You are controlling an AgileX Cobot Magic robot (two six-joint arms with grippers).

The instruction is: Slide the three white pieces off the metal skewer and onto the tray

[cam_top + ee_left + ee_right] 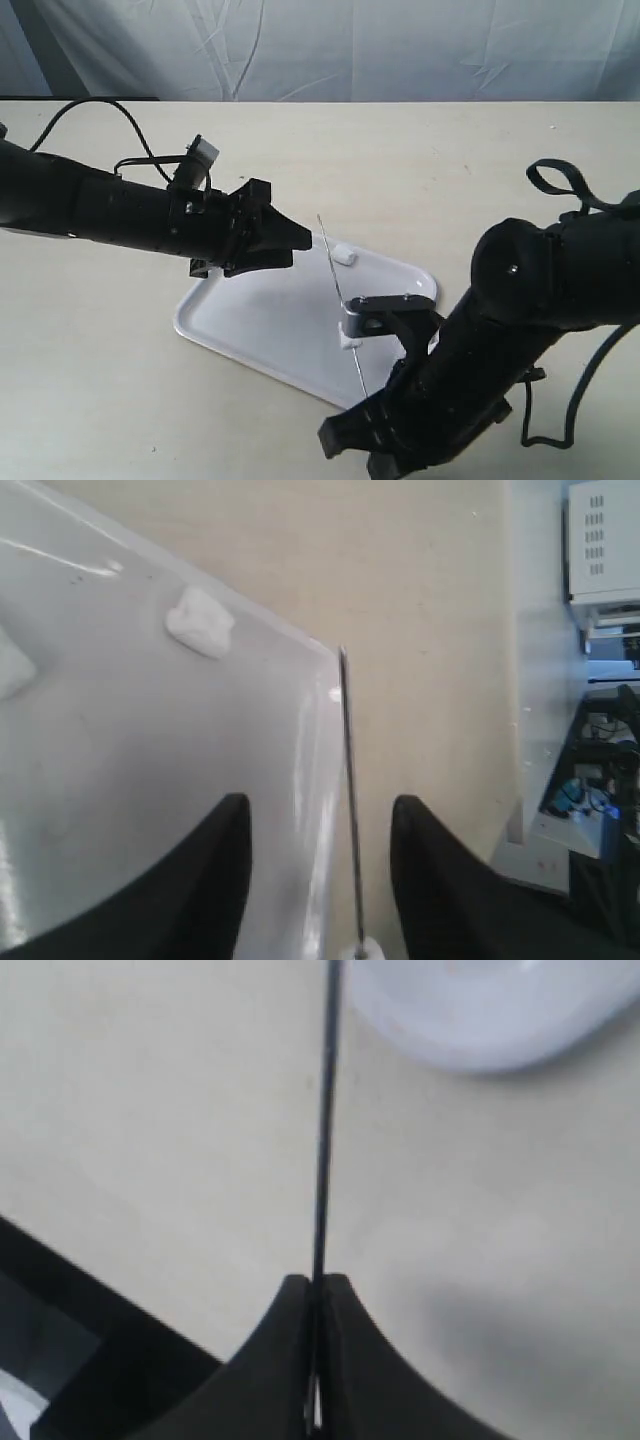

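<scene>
The tray lies mid-table. The metal skewer slants above its right half, and my right gripper is shut on its near end. One white piece sits on the rod close to the right arm and shows at the edge of the left wrist view. A second white piece lies loose by the tray's far rim. A third white piece is cut off at the frame edge, on the tray. My left gripper is open over the tray, the skewer running untouched just beyond its fingertips.
The beige table runs out to every side under a grey curtain. A black cable loops behind the left arm. The bulky right arm covers the tray's near right corner. Shelving and gear stand beyond the table edge.
</scene>
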